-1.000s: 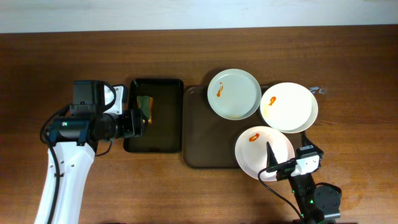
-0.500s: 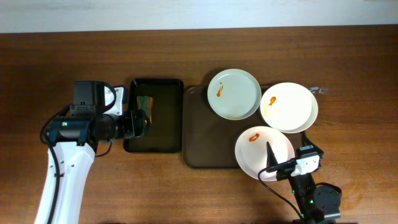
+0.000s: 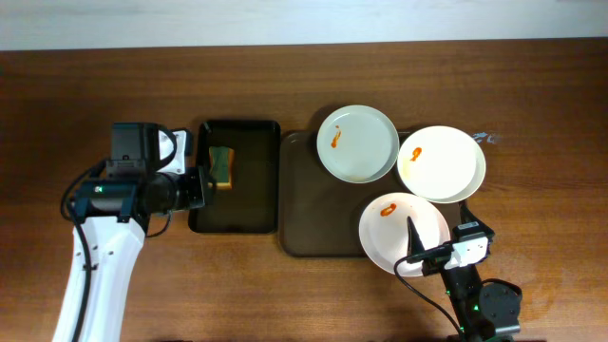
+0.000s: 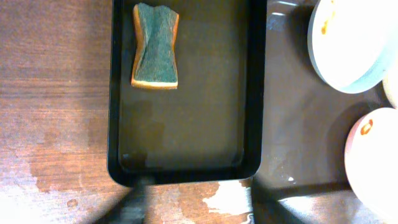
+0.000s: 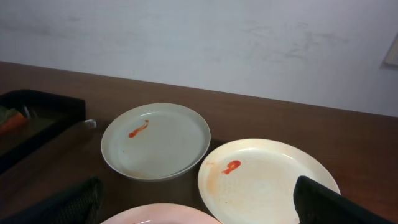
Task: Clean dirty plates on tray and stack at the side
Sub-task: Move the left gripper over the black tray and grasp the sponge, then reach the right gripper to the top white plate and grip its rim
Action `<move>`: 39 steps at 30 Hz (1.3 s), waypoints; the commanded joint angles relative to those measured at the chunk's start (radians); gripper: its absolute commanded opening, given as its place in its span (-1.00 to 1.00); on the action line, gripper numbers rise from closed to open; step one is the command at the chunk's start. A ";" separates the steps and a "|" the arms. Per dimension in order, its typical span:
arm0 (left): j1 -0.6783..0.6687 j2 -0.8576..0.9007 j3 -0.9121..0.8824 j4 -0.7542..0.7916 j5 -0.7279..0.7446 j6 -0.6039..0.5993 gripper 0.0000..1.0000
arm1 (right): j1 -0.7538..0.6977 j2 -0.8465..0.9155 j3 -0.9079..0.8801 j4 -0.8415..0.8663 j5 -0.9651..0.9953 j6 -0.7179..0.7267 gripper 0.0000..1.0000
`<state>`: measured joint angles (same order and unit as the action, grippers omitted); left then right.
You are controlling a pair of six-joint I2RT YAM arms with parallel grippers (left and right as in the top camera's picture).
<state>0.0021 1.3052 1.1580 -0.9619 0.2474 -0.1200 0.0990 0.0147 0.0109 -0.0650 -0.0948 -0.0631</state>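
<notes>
Three plates with red smears lie on the brown tray [image 3: 313, 204]: a pale green one [image 3: 357, 142], a cream one [image 3: 442, 163] and a pinkish one [image 3: 399, 233]. A green and yellow sponge [image 3: 221, 166] lies in the black tray [image 3: 237, 214]. My left gripper [image 3: 201, 186] is open and empty at that tray's left edge, short of the sponge [image 4: 155, 46]. Its fingers [image 4: 199, 208] are high above the tray. My right gripper [image 3: 418, 249] is open and empty, high over the pinkish plate [image 5: 161, 214]. The green plate [image 5: 155, 140] and cream plate [image 5: 267, 180] lie ahead of it.
The black tray sits directly left of the brown tray [image 4: 292, 124]. Wet patches mark the wood [image 4: 230, 196] by the black tray's rim. A white wall [image 5: 199, 37] rises behind the table. Bare wood lies at the far right [image 3: 551, 190].
My left gripper has stayed in place, its fingers closing partway, and the sponge now shows whole in the black tray. The right arm and the plates have not moved.
</notes>
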 commanded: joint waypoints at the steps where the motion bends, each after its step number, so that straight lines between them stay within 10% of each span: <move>1: -0.057 0.016 0.019 0.007 -0.009 -0.018 -0.82 | 0.005 -0.007 -0.005 -0.004 -0.008 0.000 0.97; 7: -0.189 0.134 0.019 0.042 -0.023 -0.024 0.46 | 0.005 -0.008 -0.005 -0.004 -0.009 0.000 0.97; 39: -0.213 0.150 0.020 0.092 -0.166 -0.024 0.76 | 0.005 -0.007 -0.005 -0.004 -0.008 0.000 0.97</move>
<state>-0.2096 1.4551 1.1580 -0.8711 0.1387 -0.1432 0.0990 0.0147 0.0109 -0.0650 -0.0948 -0.0631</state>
